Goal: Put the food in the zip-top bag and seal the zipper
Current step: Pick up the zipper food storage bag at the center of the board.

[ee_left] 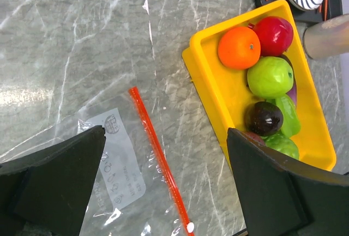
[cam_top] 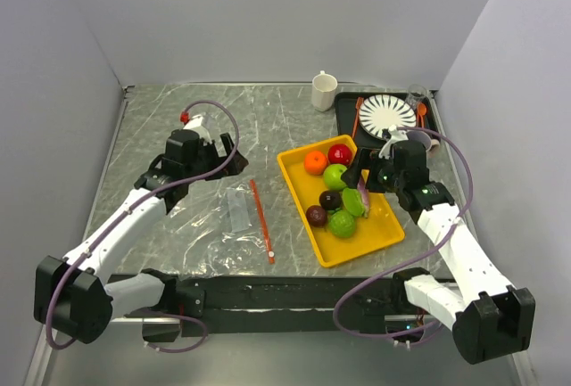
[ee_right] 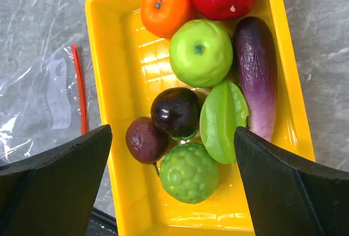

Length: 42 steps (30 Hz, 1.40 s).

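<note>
The food lies in a yellow tray: an orange fruit, a red one, three green ones, two dark purple ones and a purple eggplant. The clear zip-top bag lies flat left of the tray, its orange-red zipper facing the tray. My left gripper is open and empty above the bag's far end; the zipper shows between its fingers. My right gripper is open and empty above the tray, over a dark purple fruit and the bumpy green fruit.
A white mug stands at the back. A black tray at the back right holds a striped plate and an orange spoon. Grey walls close in the table on three sides.
</note>
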{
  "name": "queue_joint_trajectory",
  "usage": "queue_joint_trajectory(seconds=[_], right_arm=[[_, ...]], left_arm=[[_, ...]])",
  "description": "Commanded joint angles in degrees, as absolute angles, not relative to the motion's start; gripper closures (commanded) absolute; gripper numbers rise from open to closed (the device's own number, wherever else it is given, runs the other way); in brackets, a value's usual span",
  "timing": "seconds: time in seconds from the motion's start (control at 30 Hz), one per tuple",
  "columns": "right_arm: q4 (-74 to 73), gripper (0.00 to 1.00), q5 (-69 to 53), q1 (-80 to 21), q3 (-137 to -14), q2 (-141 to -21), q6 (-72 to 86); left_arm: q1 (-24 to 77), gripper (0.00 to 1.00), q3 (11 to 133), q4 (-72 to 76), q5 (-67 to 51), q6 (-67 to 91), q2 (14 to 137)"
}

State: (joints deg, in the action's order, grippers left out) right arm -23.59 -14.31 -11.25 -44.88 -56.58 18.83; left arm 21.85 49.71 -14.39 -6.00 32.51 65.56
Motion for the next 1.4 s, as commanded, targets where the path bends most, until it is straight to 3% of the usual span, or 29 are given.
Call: queue_joint_trajectory(seconds=[0.0,0.3,0.67,0.97,1.13,1.37], right_arm=[[-23.64,0.0,-14.33,-11.25,-47.28,-56.69,18.99],[-23.91,0.0,-15.2,-12.22,-48.86,-58.27,19.78],[-24.17,0.0,-16.0,-12.48,-51.15,-59.67,20.65],[-24.79,0.0,-14.33,-12.57,-51.59,-60.82,20.92],[-25.22,0.0,-13.62,-12.57,-51.42,-60.38,20.83],[-25.14,0.0,-14.06,-12.57,-51.24,-60.64,20.83]], left_arm=[[22.06,0.01,49.92,-13.53,-4.39,32.79,64.42],[22.67,0.01,50.89,-18.28,-7.38,33.48,71.98],[32.86,0.01,53.96,-21.98,2.28,39.02,78.04],[40.43,0.14,59.94,-26.81,8.52,44.65,90.43],[40.87,0.34,60.55,-26.46,7.65,45.7,93.33],[41.75,0.41,61.17,-26.72,7.12,46.06,95.89]])
